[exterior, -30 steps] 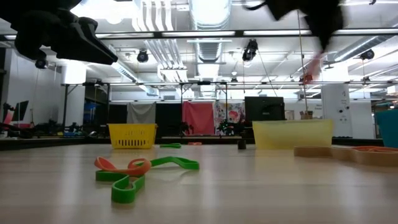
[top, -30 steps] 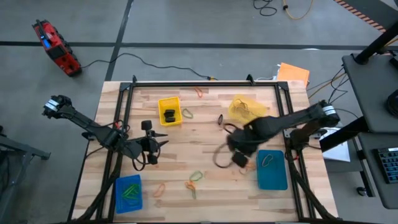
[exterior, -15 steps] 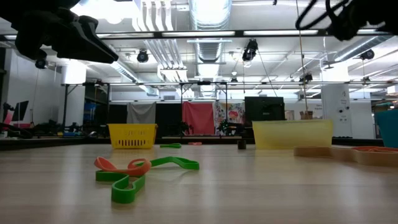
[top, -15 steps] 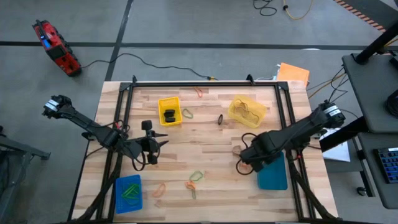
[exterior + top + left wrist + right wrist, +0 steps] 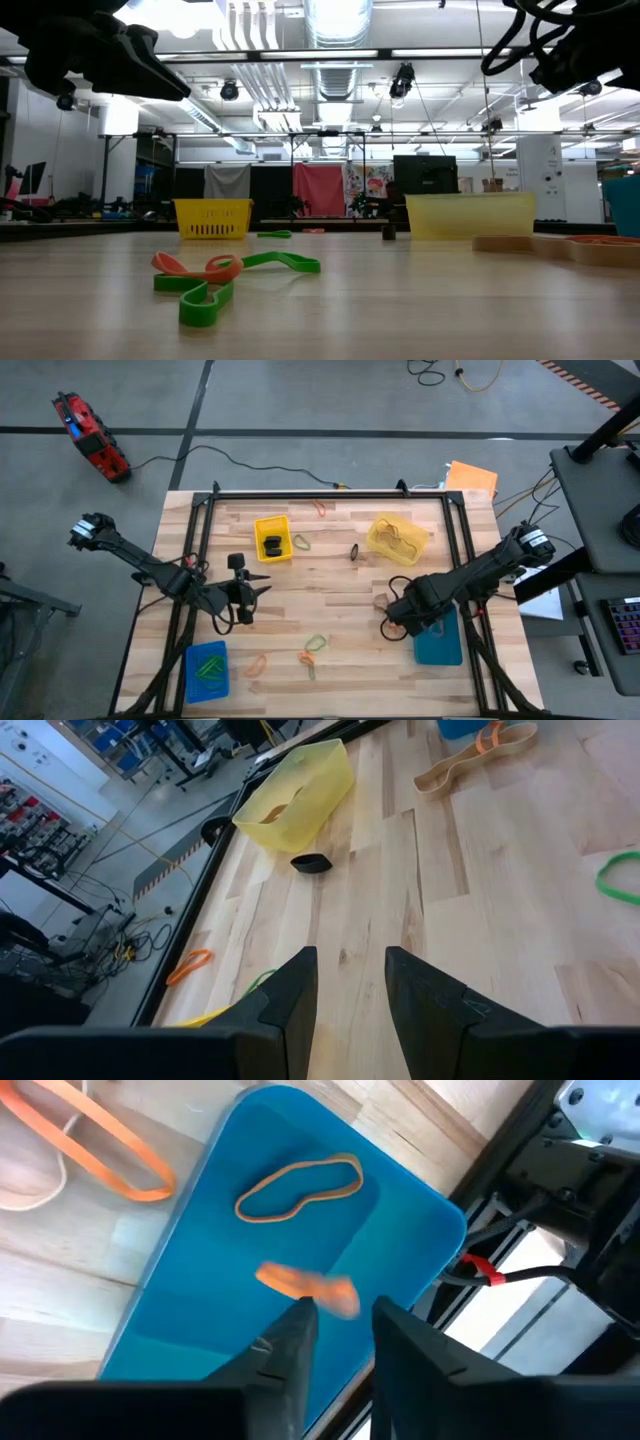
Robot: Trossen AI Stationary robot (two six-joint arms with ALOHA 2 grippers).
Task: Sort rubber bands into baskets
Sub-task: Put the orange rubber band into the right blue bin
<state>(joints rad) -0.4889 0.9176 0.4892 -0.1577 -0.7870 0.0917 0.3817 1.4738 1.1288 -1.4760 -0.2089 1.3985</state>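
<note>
While the pale wooden desk (image 5: 330, 575) carries loose bands, the right gripper (image 5: 335, 1325) hangs over the teal-blue plastic basket (image 5: 200, 1280), jaws slightly parted and empty; an orange rubber band (image 5: 305, 1285) is blurred just beneath, beside a tan loop (image 5: 300, 1188). Left gripper (image 5: 350, 990) waits mid-desk, jaws apart, empty.

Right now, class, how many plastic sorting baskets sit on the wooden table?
4: a bright yellow basket far left, a pale translucent yellow basket far right, a bright blue basket near left, and a teal-blue basket near right, partly under the right arm.
</note>
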